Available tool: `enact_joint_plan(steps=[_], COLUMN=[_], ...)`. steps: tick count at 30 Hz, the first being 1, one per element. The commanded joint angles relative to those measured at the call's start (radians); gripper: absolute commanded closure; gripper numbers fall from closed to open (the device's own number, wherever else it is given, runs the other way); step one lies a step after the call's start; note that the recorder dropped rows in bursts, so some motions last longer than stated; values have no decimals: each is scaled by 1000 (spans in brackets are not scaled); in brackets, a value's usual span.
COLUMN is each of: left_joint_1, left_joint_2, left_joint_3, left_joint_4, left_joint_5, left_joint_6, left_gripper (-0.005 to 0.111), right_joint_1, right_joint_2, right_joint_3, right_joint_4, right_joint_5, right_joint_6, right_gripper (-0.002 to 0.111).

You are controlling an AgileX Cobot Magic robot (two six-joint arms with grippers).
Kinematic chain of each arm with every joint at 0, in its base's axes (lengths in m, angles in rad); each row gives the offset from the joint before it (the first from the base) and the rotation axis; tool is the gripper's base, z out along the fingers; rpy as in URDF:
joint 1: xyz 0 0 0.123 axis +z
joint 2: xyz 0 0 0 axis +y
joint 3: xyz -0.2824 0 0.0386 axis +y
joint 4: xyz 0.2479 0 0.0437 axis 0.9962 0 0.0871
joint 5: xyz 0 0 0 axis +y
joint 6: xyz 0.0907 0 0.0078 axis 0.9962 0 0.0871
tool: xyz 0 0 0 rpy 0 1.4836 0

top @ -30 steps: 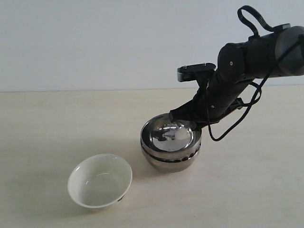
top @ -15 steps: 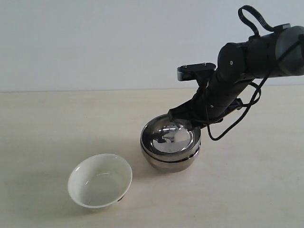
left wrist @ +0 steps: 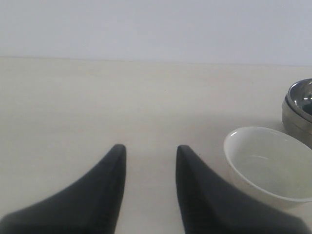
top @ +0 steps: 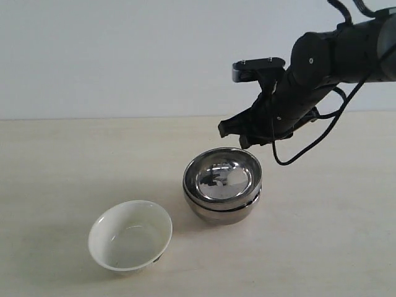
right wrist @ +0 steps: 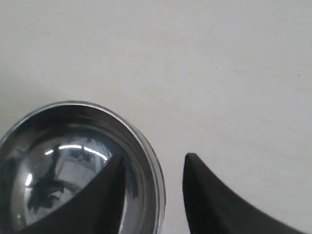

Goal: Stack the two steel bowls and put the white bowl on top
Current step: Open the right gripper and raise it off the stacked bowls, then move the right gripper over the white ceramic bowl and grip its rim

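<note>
Lifting my right gripper (top: 238, 135) clear of the two steel bowls (top: 223, 185), now nested, I hold its jaws apart and empty; the white bowl (top: 130, 235) sits nearby, next to go on top.

The two steel bowls (top: 223, 189) are gleaming mirror-silver, reflecting dark and pale patches, with a dark line ringing them. The white bowl (top: 130, 238) is shining glossy off-white. The table (top: 62, 167) is showing pale beige. The left gripper (left wrist: 148, 152) and right gripper (right wrist: 153, 162) are looking matte black, and the wall (top: 124, 49) pale grey-white.
</note>
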Motion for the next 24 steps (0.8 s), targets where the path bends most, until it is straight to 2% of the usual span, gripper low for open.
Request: enact_joint_plan(steps=[1, 3, 5, 6, 13, 24], left_joint_1=[3, 3, 3, 3, 3, 3], left_joint_2=[-3, -3, -3, -3, -3, -3], left_joint_3=[4, 4, 4, 4, 4, 4], left_joint_4=[-1, -1, -1, -1, -1, -1], left_joint_5=[-7, -7, -7, -7, -7, -7], left_joint_6=[3, 3, 3, 3, 3, 3], left_gripper=[74, 74, 74, 74, 74, 74], right_joint_1=[-3, -3, -3, -3, -3, -3], right_joint_2=[-44, -41, -41, -41, -41, -41], right_joint_3=[-8, -6, 18, 38, 175, 249], right_joint_4=[-10, -10, -10, -8, -8, -8], right_joint_5=[26, 41, 19, -8, -189, -261], right_joint_6=[-16, -29, -48, -47, -47, -45], right_gripper=[78, 89, 106, 108, 108, 108])
